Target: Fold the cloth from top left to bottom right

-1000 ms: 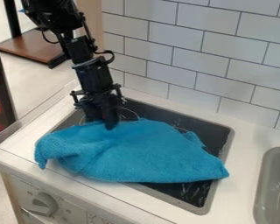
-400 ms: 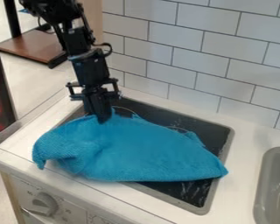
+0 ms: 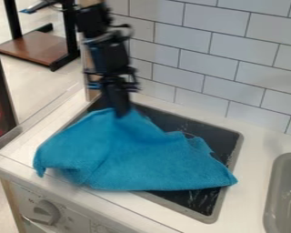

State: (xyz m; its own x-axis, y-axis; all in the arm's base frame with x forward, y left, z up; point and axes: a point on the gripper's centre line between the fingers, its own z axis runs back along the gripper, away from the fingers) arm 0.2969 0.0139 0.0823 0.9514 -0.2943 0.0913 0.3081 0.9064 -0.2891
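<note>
The gripper (image 3: 121, 112) is at the upper left of the dark stove top, shut on the upper edge of the blue cloth (image 3: 145, 157). From that pinched spot the cloth rises in a peak and slopes down on both sides. The rest of it lies over the dark stove top (image 3: 218, 148), with its left corner over the white counter near the front edge and its right corner at the stove top's right rim.
A grey sink (image 3: 286, 195) is set in the counter (image 3: 251, 159) at the right. White wall tiles (image 3: 208, 50) stand behind, and a knob (image 3: 44, 212) sits on the front panel at lower left.
The gripper has moved up and slightly right, drawing the cloth's upper edge with it into a taller peak. The cloth's left and right corners have barely shifted.
</note>
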